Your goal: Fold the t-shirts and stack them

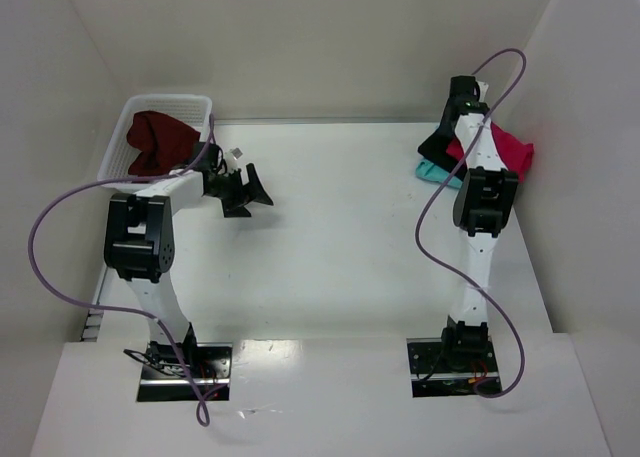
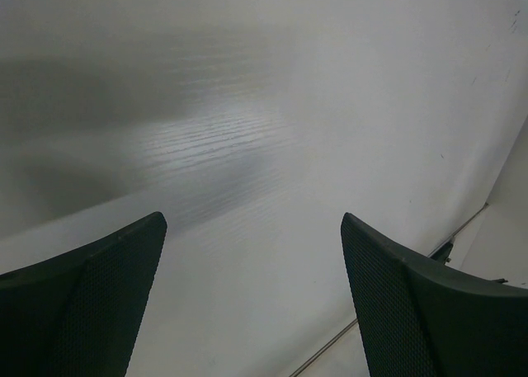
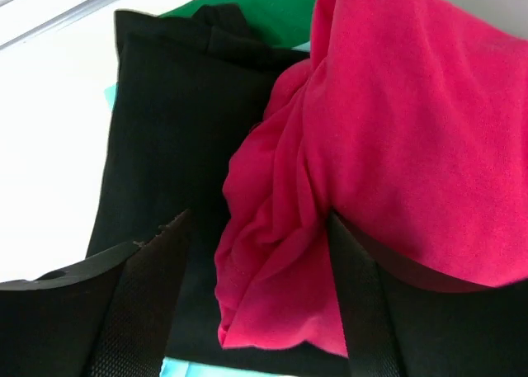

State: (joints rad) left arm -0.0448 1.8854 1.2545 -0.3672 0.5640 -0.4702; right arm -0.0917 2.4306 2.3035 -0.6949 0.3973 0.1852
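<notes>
Five shirts are in view, in two places. In the upper left of the top view the maroon shirt (image 1: 155,145) lies crumpled inside the white basket (image 1: 170,101). Your left jaws hang near that basket, spread wide over bare counter (image 1: 340,247) with nothing between them. At the upper right of that view the other four are piled together: the teal and green shirts at the bottom against the counter, the black shirt (image 3: 165,121) on them, and the crimson-pink shirt (image 3: 388,129) bunched on top, toward the right. Your right jaws stand apart right over this pile with a fold of the crimson-pink cloth between them. Whether they pinch it or merely straddle it, I cannot tell from the wrist view.
</notes>
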